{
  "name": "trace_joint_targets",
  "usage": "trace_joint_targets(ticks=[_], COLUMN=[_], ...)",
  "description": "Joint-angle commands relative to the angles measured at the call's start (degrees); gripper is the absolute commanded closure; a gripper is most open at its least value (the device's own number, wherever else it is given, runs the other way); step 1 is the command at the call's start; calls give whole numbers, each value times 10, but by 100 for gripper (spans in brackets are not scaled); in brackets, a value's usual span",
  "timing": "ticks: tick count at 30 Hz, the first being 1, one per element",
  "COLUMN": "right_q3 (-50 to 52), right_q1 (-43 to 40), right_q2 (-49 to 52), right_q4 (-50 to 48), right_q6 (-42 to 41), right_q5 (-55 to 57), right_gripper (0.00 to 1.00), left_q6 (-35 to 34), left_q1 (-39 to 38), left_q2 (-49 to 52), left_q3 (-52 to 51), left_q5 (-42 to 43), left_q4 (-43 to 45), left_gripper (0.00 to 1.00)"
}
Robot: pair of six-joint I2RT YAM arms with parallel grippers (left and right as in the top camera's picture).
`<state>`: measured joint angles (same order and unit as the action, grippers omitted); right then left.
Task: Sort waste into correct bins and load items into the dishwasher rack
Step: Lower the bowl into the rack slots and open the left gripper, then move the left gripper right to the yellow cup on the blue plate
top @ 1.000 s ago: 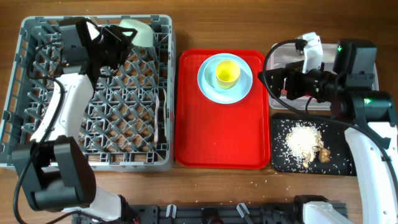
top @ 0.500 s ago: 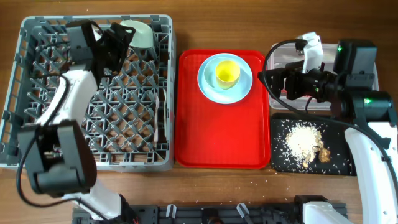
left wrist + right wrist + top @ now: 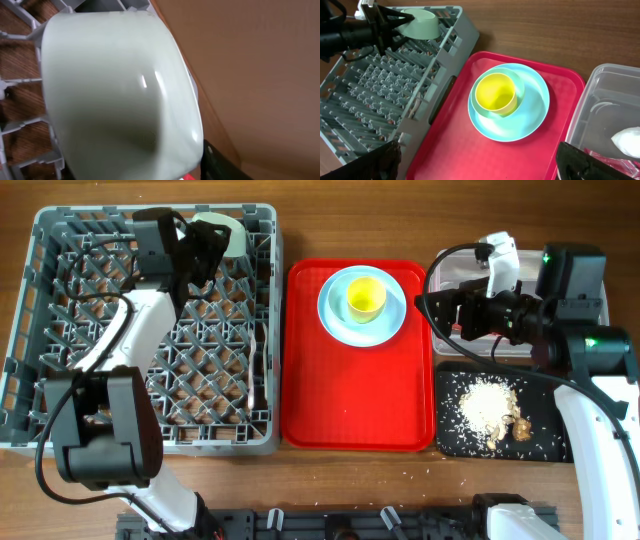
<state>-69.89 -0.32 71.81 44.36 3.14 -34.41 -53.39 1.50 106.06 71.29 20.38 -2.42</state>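
My left gripper [image 3: 205, 245] is shut on the rim of a pale green bowl [image 3: 230, 235], held on its side over the back right corner of the grey dishwasher rack [image 3: 60, 330]. The bowl fills the left wrist view [image 3: 115, 90] and shows in the right wrist view [image 3: 420, 24]. My right gripper [image 3: 440, 315] is open and empty, above the edge between the red tray and the clear tub [image 3: 455, 270]. A yellow cup [image 3: 366, 297] stands on the light blue plate [image 3: 340, 320]. Rice scraps [image 3: 485, 405] lie in the black tray [image 3: 550, 445]. A white napkin [image 3: 627, 140] lies in the tub.
The red tray [image 3: 350, 400] holds the plate and cup between the rack and the bins. A white utensil [image 3: 255, 365] lies in the rack near its right wall. Brown bits [image 3: 520, 428] sit beside the rice. Rice grains are scattered in the black tray.
My left arm has swung to the right with the bowl, toward the rack's back right corner. The right arm has not moved.
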Motion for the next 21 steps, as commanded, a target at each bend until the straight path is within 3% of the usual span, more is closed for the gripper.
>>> trace_joint_targets(ticks=[1,9,14,16,18,21], right_q3=[0,0,0,0,0,0], right_q1=[0,0,0,0,0,0], right_q2=[5,5,5,5,5,5], right_q4=[-2,-2,-2,-2,-2,-2], right_q6=[9,9,9,9,9,9], right_q5=[1,1,1,1,1,1], right_gripper=[0,0,0,0,0,0], left_q6=[4,5,5,34,69,98], left_q1=[3,3,3,3,3,3], left_q2=[-3,-68,-123,-131,-131,-132], left_q3=[-1,-1,-1,-1,-1,-1], left_q5=[-22,-18,30,88,128,120], left_q4=[-12,-13,-13,-17,-26,-82], left_gripper=[60,60,61,78,88,77])
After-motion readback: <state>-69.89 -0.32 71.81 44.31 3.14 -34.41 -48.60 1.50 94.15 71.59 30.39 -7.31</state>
